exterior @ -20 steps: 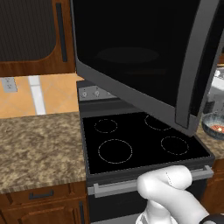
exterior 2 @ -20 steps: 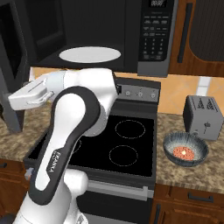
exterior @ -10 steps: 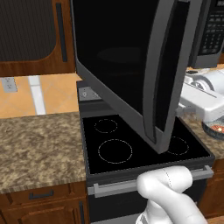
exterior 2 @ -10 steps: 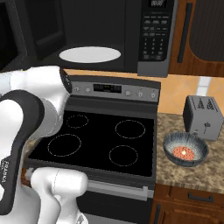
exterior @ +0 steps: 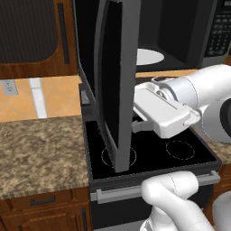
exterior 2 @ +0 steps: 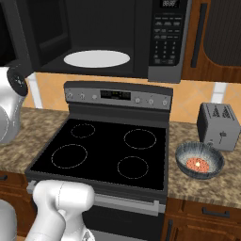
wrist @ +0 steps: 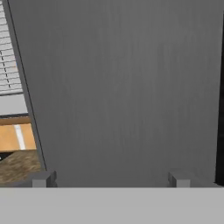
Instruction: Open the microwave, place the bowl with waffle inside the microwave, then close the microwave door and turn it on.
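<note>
Grey door frame filled what I saw past my gripper (wrist: pixel 111 179), whose two fingertips stood wide apart with nothing between them. From the left base camera the hand sat just beside the inner face of the microwave door (exterior: pixel 112 85), which stood swung out nearly edge-on over the stove (exterior 2: pixel 103 150), its long axis upright. The microwave (exterior 2: pixel 103 37) cavity gaped behind it, the white turntable plate (exterior 2: pixel 96 59) bare. I judged the opening step about finished.

What mattered next lay the other way: relative to the stove, the bowl (exterior 2: pixel 199 160) rested on the counter (exterior 2: pixel 197 183) just off its right edge, in front of the toaster (exterior 2: pixel 218 125), with the waffle (exterior 2: pixel 197 163) showing reddish at its bottom. My hand was over the stove's left side, so I reckoned the arm had to cross the whole cooktop, rightward and down, to reach it.
</note>
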